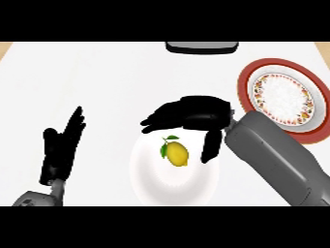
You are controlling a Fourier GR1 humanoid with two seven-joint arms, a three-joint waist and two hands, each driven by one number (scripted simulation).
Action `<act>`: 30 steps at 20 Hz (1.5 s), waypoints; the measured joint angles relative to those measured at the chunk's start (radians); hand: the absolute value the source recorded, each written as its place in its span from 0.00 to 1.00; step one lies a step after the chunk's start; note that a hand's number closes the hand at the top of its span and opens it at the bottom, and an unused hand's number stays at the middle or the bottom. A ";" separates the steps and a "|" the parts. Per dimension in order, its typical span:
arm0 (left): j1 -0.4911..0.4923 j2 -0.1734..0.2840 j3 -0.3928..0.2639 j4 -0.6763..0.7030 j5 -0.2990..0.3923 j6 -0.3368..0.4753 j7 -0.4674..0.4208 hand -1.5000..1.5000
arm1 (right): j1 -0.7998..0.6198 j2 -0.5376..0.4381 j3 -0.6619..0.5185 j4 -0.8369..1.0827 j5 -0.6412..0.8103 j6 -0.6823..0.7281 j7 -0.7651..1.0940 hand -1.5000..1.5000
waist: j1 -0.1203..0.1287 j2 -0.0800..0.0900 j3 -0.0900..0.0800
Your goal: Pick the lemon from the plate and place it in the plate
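One right hand (188,116) overhangs the lemon (176,153); red-rimmed plate (321,127) nearby.

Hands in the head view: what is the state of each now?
Left hand: open, fingers straight, holding nothing.
Right hand: open above the yellow lemon on the plain white plate, holding nothing.

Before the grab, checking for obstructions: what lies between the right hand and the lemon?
Nothing but bare white plate, in the head view. The right hand hovers open above the lemon, thumb down beside it, not touching.
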 measured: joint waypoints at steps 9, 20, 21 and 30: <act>0.005 -0.012 0.020 0.001 -0.015 0.000 0.007 0.50 | -0.061 0.050 0.121 0.018 0.184 0.136 0.139 0.00 | -0.012 -0.003 0.000; -0.003 -0.043 0.060 0.041 -0.048 -0.038 -0.013 0.50 | -0.057 0.151 0.090 0.155 0.380 0.154 0.103 0.00 | -0.014 -0.002 0.000; -0.002 -0.036 0.067 0.032 -0.045 -0.050 -0.003 0.50 | -0.057 0.146 0.080 0.161 0.392 0.154 0.088 0.00 | -0.014 -0.002 0.000; 0.002 -0.073 0.093 0.044 -0.078 -0.066 -0.012 0.50 | -0.030 0.210 0.034 0.209 0.505 0.147 0.069 0.00 | -0.015 -0.002 0.000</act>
